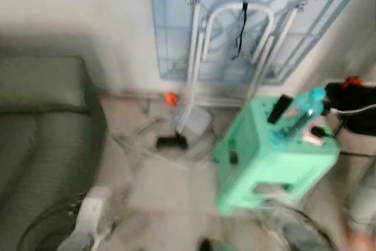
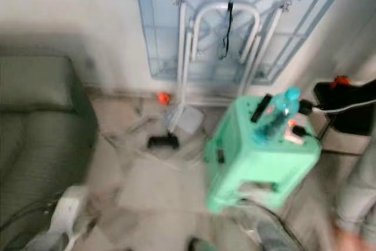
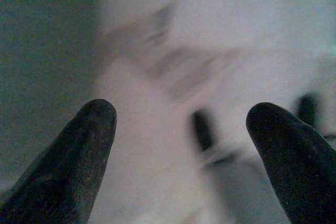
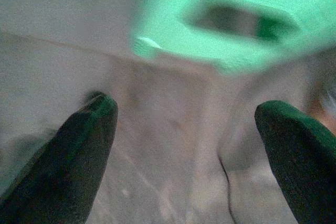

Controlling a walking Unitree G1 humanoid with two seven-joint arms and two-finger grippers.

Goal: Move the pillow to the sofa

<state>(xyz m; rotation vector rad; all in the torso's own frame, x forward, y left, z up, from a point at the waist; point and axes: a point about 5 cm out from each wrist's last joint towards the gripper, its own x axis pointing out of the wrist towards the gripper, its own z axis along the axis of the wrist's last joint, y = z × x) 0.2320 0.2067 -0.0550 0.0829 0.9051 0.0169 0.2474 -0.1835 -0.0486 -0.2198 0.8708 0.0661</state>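
Sofa: dark green, sitting well to the left of the green stool, its seat running along the left edge of the head views and its end nearing the wall.
Pillow: I cannot tell where it is lying; nothing in these blurred views can be made out as a pillow.
White shape: my own left hand, hovering above the floor just beside the sofa's front corner, left of the stool.
Left hand: hanging open over the pale floor, its two black fingers standing well apart and gripping nothing.
Floor: pale tiles stretching between the sofa and the stool, with a small black item and an orange bit lying left of the stool, nearer the wall.
Folded frame: pale blue panel with white tubes, leaning against the wall behind the stool.
Green stool: mint plastic, standing tilted in the blur, its top carrying a blue bottle, a black remote-like bar and a small white item.
Right hand: hovering open above the floor just in front of the stool's lower edge, its fingers spread wide and empty.
Black folding chair: sitting right of the stool, a white cable crossing it.
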